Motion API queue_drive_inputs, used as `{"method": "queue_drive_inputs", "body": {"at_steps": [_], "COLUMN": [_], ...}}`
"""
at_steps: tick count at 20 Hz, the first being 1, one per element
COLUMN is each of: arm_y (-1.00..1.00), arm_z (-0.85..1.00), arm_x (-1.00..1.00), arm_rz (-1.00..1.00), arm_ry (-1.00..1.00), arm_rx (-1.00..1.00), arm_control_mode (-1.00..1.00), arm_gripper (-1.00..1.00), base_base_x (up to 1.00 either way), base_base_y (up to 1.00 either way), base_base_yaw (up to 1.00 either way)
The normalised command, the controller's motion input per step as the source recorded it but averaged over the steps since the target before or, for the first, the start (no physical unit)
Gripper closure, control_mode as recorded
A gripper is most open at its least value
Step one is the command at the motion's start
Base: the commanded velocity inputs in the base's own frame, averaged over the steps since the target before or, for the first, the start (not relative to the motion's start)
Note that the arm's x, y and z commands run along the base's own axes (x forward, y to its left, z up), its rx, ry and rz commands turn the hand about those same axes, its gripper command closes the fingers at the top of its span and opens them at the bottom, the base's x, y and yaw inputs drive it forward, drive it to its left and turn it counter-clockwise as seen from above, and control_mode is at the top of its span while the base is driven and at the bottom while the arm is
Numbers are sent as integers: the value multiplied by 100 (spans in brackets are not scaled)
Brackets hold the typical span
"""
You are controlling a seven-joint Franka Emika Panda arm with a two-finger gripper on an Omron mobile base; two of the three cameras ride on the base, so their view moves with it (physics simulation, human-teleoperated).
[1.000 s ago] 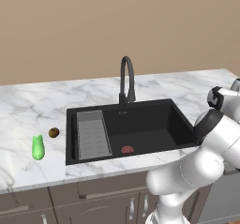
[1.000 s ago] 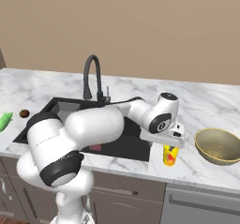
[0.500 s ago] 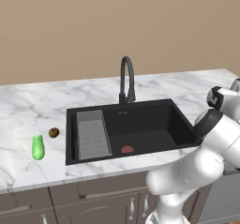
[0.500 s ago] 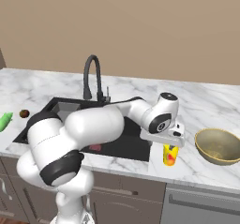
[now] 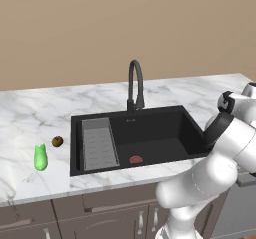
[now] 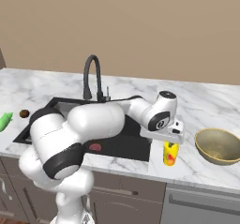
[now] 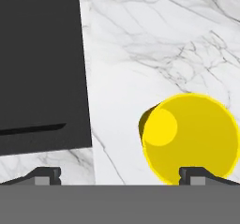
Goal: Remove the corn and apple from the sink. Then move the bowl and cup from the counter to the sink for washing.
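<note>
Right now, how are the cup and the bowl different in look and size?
The cup is small, narrow and bright yellow with a red mark; the bowl is wide, shallow and tan, clearly larger. The cup stands nearer the sink, the bowl farther right. Both rest upright on the counter.

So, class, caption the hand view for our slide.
Open pincer hovering above the yellow cup beside the sink.

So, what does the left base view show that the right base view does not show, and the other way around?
The left base view shows the grey drain rack inside the sink. The right base view shows the cup under the open gripper, and the bowl to its right. Both views share the sink, the faucet, the counter, the corn, the apple and the red item in the sink.
</note>
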Motion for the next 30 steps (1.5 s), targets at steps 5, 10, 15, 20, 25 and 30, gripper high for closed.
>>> {"method": "queue_drive_inputs", "body": {"at_steps": [5, 10, 15, 20, 25, 30], "arm_y": [-1, -8, -6, -5, -8, -11], "arm_z": [-1, -9, -13, -11, -10, -11], "arm_x": [17, 14, 14, 13, 7, 0], "arm_rz": [0, 0, 0, 0, 0, 0], "arm_ry": [0, 2, 0, 0, 0, 0], "arm_rx": [0, 0, 0, 0, 0, 0], "arm_control_mode": [-100, -100, -100, -100, -100, -100], "arm_gripper": [-100, -100, -100, -100, -100, -100], "base_base_x": [0, 0, 0, 0, 0, 0], "base_base_y": [0, 0, 0, 0, 0, 0], "base_base_yaw": [0, 0, 0, 0, 0, 0]}}
